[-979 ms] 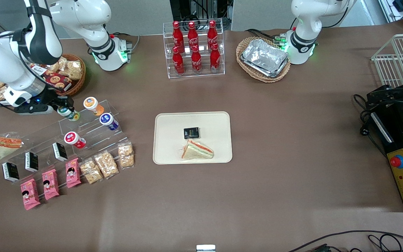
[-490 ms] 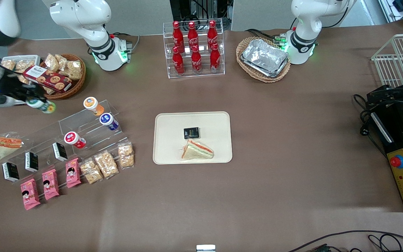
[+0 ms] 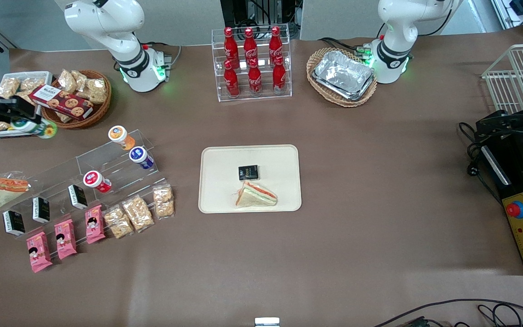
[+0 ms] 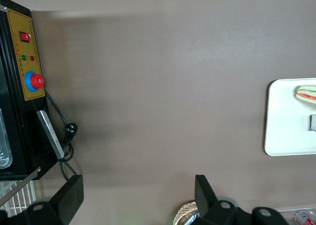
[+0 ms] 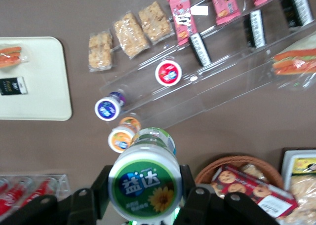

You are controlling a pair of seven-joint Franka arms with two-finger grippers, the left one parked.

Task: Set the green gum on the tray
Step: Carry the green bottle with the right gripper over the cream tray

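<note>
Looking at the front view first: the gripper [image 3: 24,123] is way out at the working arm's end of the tabletop [image 3: 357,145], jaws clamped on the green gum [image 3: 39,128]. The bottle is held up in the air with its lid pointing roughly toward the camera, hanging over the white tray of snack bags [image 3: 5,91] and just beside the wicker snack basket [image 3: 80,97]. The tray [image 3: 218,156] is well apart from it, toward the middle of the tabletop, so the whole job is basically one long sideways carry. On the tray already: a small black packet [image 3: 248,172] and a wrapped sandwich [image 3: 256,195], which leaves bare cream surface near the rim. The clear stepped rack [image 3: 120,165], with the orange-lidded bottle [image 3: 117,134], blue-lidded bottle [image 3: 138,155] and red-lidded bottle [image 3: 91,178] on it, sits between the gum and the tray, so I'd guess you want to stay high going over it.

Left wrist view: only an edge of the tray [image 4: 276,136] shows, plus bare brown tabletop and the black appliance on the left.

Right wrist view: the green gum [image 5: 143,183] fills the space between the two fingers [image 5: 101,188], lid facing the camera, gripped by its sides. The tray [image 5: 44,82] is well off to one side, with the rack bottles nearer.
</note>
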